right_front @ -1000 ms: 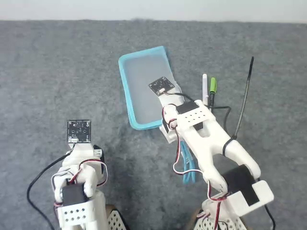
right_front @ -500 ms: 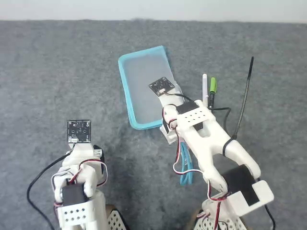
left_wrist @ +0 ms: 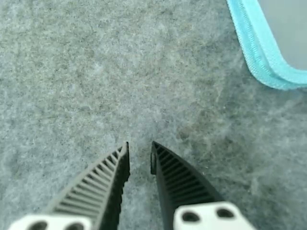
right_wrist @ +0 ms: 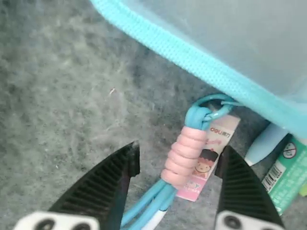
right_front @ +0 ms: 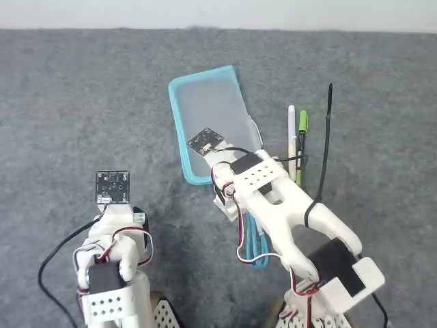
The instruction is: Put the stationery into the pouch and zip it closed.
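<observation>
The pouch (right_front: 205,113), translucent with a teal zip border, lies flat at the table's middle. A white pen (right_front: 291,133) and a green pen (right_front: 302,126) lie side by side just right of it. My right arm (right_front: 263,181) hangs over the pouch's near end. My right gripper (right_wrist: 180,151) is open, its fingers either side of a pink beaded pull (right_wrist: 182,155) on a blue cord that hooks to the pouch's teal edge (right_wrist: 192,62); it touches neither. My left gripper (left_wrist: 139,146) rests low over bare felt, partly open on nothing, with the pouch corner (left_wrist: 268,62) farther off.
A blue cord loop (right_front: 256,239) trails under the right arm. A black strip (right_front: 326,137) sticks up beside the pens. A printed tag (right_wrist: 211,153), a pale blue item (right_wrist: 266,141) and a green one (right_wrist: 288,172) lie by the pull. Grey felt (right_front: 82,102) covers the table.
My right arm has swung left along the pouch's near end, toward its near left corner. The blue cord and the black strip shifted left with it. The left arm stayed still.
</observation>
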Robot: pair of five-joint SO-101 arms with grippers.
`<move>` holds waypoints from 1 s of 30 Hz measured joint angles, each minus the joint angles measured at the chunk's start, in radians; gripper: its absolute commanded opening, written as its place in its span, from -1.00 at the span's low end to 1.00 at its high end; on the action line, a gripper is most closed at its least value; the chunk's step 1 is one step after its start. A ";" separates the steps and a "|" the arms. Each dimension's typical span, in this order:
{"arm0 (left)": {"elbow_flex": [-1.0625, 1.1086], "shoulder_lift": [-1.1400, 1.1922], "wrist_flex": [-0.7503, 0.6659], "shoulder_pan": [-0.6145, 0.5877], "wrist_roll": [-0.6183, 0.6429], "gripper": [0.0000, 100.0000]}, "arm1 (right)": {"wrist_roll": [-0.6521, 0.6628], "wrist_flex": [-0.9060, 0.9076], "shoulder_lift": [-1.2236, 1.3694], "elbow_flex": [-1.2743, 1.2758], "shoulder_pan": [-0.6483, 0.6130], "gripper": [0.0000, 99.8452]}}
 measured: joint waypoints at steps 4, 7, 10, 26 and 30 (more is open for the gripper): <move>0.000 0.000 0.000 0.000 0.000 -0.85 | 0.002 -0.011 0.018 -0.005 0.023 -0.86; 0.000 0.000 0.000 0.000 0.000 -0.85 | 0.002 -0.054 0.060 -0.015 0.023 -0.99; 0.000 0.000 0.000 0.000 0.000 -0.85 | 0.002 -0.061 0.100 -0.034 0.048 -0.98; 0.000 0.000 0.000 0.000 0.000 -0.85 | 0.002 0.051 0.112 -0.180 0.359 -0.99; 0.000 0.000 0.000 0.000 0.000 -0.85 | 0.002 0.097 0.107 -0.238 0.307 -0.99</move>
